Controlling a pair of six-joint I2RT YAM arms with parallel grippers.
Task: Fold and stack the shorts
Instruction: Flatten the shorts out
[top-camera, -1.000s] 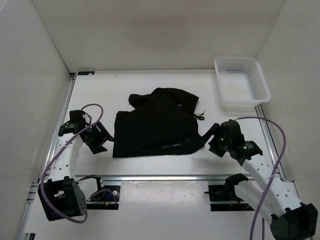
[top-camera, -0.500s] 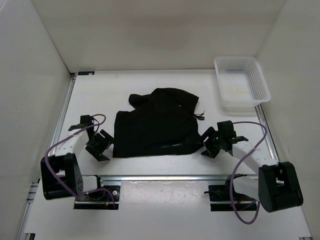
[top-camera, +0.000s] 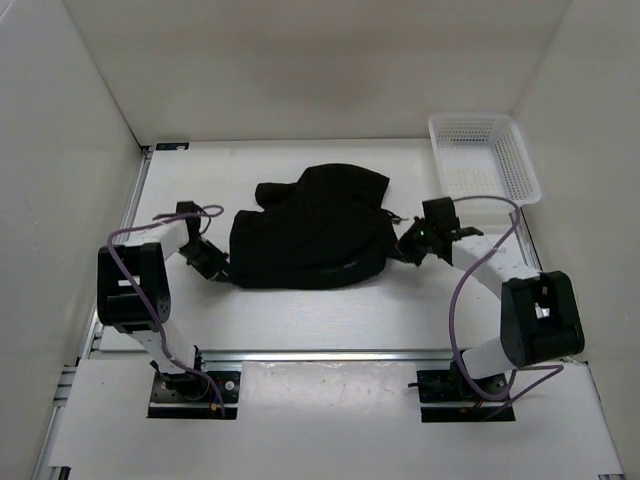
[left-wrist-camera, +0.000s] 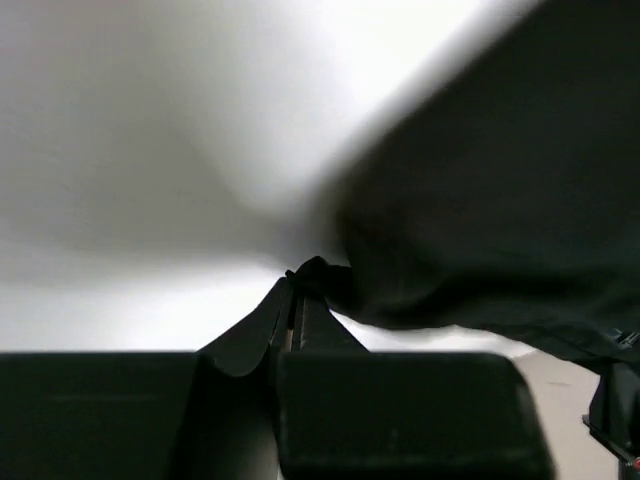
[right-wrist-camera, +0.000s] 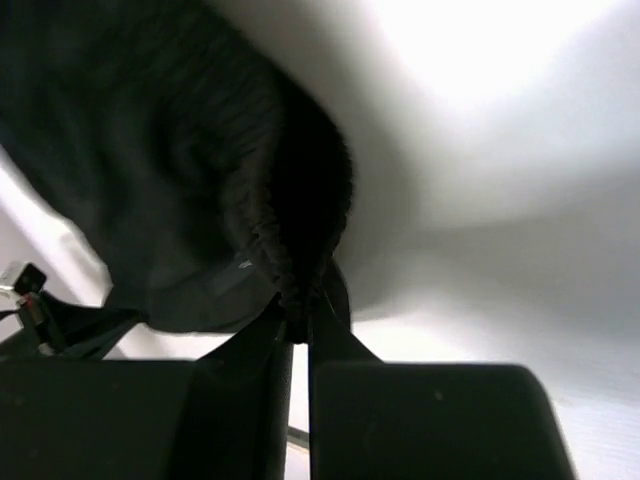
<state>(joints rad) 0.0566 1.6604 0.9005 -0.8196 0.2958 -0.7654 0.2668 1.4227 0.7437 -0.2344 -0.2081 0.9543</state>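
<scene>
The black shorts (top-camera: 310, 230) are bunched in the middle of the white table, their near edge raised and rounded. My left gripper (top-camera: 222, 268) is shut on the shorts' near-left corner. The left wrist view shows the fabric (left-wrist-camera: 480, 200) pinched at the fingertips of that gripper (left-wrist-camera: 300, 275). At the right side, my right gripper (top-camera: 398, 247) is shut on the gathered near-right edge. In the right wrist view the cloth (right-wrist-camera: 180, 180) hangs from the closed tips of the right gripper (right-wrist-camera: 300, 305).
A white mesh basket (top-camera: 519, 165) stands at the back right corner. White walls enclose the table on three sides. An aluminium rail (top-camera: 320, 353) runs along the near edge, with both arm bases mounted there.
Both grippers closed on the shorts' near corners and moved away from the bases and inward. The flat near edge of the shorts has lifted and bunched toward the back.
</scene>
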